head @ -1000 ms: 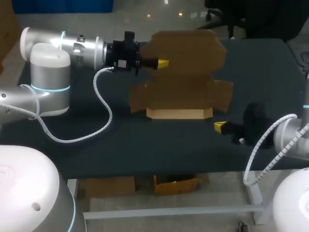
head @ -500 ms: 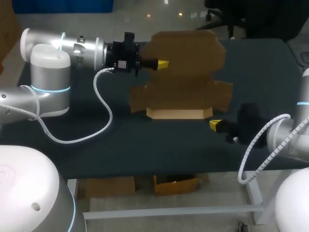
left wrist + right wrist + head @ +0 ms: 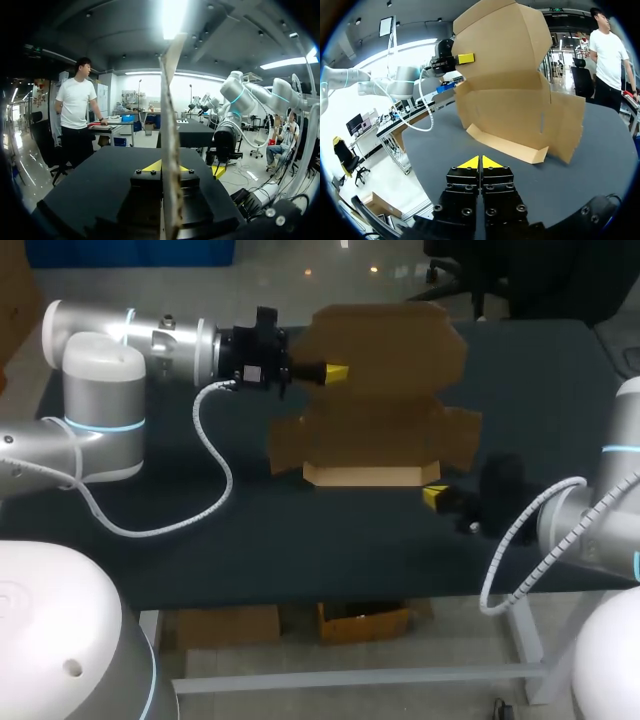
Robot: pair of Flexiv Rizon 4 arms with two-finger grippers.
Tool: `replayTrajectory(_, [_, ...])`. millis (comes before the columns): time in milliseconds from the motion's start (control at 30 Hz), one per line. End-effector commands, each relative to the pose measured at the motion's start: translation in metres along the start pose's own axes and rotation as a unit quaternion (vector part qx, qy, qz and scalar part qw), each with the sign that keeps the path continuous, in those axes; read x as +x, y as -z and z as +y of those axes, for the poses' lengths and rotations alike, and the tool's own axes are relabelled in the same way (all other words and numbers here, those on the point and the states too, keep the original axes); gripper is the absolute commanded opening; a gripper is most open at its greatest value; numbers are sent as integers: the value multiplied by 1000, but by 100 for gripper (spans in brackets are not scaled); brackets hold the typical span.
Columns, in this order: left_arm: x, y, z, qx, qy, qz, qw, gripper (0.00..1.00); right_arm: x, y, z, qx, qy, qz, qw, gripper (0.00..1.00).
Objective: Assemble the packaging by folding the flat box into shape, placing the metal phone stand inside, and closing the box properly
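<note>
The brown cardboard box (image 3: 385, 390) stands partly unfolded on the black table, its big lid panel raised and a low front flap (image 3: 370, 476) lying toward me. My left gripper (image 3: 335, 370) is shut on the lid's left edge. In the left wrist view the cardboard panel (image 3: 170, 125) runs edge-on between the yellow fingertips (image 3: 150, 165). My right gripper (image 3: 432, 496) is shut with nothing in it, low over the table just right of the front flap's right corner. In the right wrist view the box (image 3: 510, 90) rises ahead of the closed tips (image 3: 480, 162). No phone stand is visible.
The left arm's white coiled cable (image 3: 215, 470) hangs over the table's left part. Bare black tabletop (image 3: 300, 540) stretches between the box and the front edge. The box's right side flap (image 3: 462, 435) sticks out toward my right arm.
My right gripper has slid left and a little away from me, closing in on the front flap's right corner. The left arm and the box have not moved.
</note>
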State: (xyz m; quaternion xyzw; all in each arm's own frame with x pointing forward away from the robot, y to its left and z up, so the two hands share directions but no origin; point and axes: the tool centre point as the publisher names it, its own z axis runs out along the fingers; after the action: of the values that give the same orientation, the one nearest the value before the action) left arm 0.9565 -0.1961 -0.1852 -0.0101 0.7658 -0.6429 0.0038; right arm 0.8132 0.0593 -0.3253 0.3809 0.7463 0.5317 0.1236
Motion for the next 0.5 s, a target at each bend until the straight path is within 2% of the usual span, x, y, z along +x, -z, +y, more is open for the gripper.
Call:
replayTrajectory(33, [-2,0,1,-1,0,3,1000,0,1,-16,-1,7,-6,-11,1000,0])
replayTrajectory(500, [-2,0,1,-1,0,3,1000,0,1,-19,-2,12,-7,-16,1000,0])
